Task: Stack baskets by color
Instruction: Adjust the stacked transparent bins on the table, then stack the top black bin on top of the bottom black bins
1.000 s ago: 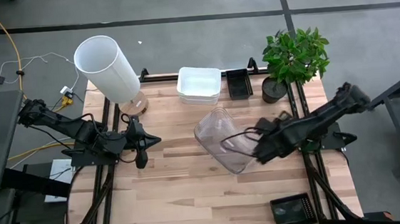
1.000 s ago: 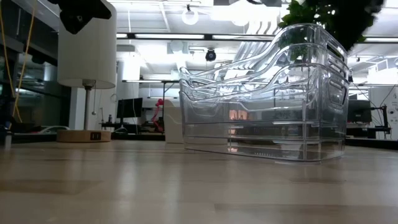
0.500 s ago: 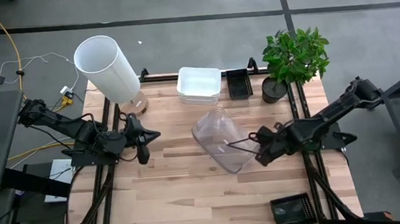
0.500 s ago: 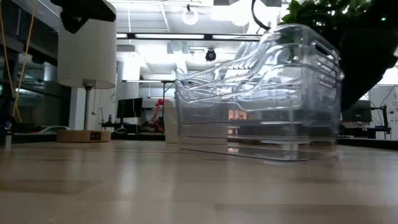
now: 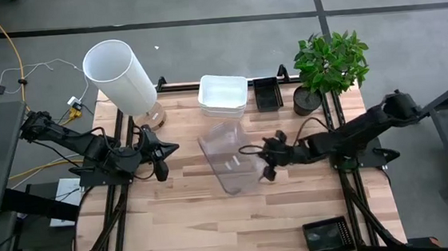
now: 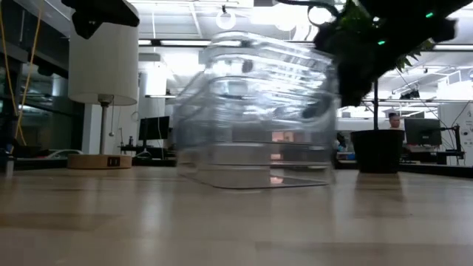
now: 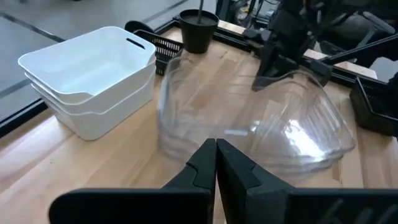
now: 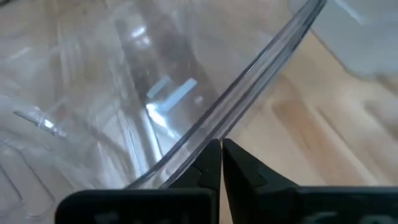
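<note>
A stack of clear baskets (image 5: 231,159) stands on the table's middle, blurred in the low view (image 6: 255,111). My right gripper (image 5: 266,169) is shut at the stack's right end, slanting down from the table's right. In its wrist view the clear rim runs across its fingertips (image 8: 221,148). A stack of white baskets (image 5: 223,95) rests on the table at the far edge, with a black basket (image 5: 267,93) beside it. My left gripper (image 5: 166,152) hangs shut and empty over the left side, its fingers (image 7: 216,144) pointing toward the clear stack (image 7: 249,124). My right gripper meets the clear stack's top rim (image 8: 205,134) at its right end (image 5: 257,164) with shut fingertips, coming from the table's right and slanting down. No plastic shows between the fingers, so it looks like a push. The stack stands upright on the table.
A tall white cylinder (image 5: 120,76) stands at the far left corner. A potted plant (image 5: 330,65) stands at the far right, its pot also in the low view (image 6: 378,151). Another black basket (image 5: 326,234) sits at the near right edge. Bare wood lies along the near side.
My right gripper has shut at the clear stack's right rim, sunk and tipped from steeply down to a flatter slant. It has then gone toward the table's left edge. The clear stack has slid left along the table and turned about, staying upright.
</note>
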